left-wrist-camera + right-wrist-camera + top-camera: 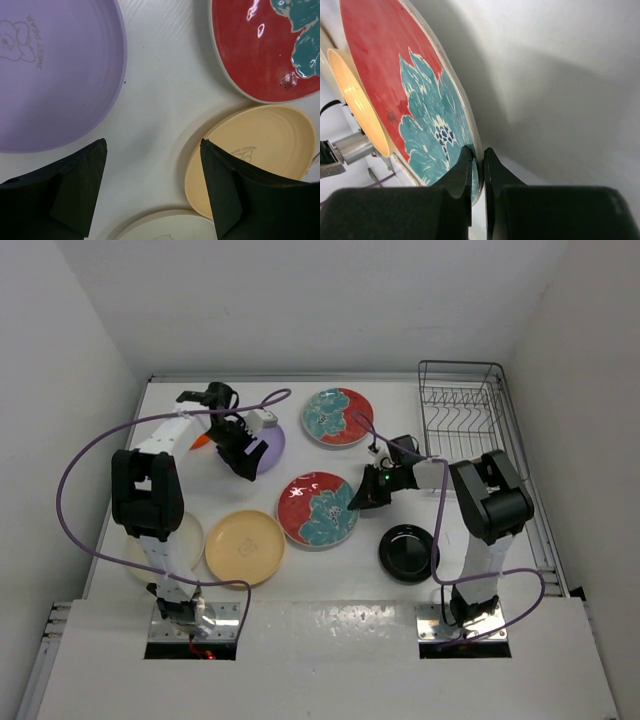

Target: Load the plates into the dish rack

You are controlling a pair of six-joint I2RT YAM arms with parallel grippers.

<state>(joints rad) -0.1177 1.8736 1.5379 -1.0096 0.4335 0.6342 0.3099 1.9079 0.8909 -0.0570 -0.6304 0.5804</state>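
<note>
The dish rack (458,420) in the far right corner holds no plates yet, so the whole load is left to do. The right gripper (478,167) pinches the rim of the nearer red plate (420,110), which seems tipped up off the tabletop (330,580), though the angle makes that uncertain. The left gripper (152,143) hangs spread and empty just beside the lavender plate (50,75), with the yellow plate (255,150) lying near.
</note>
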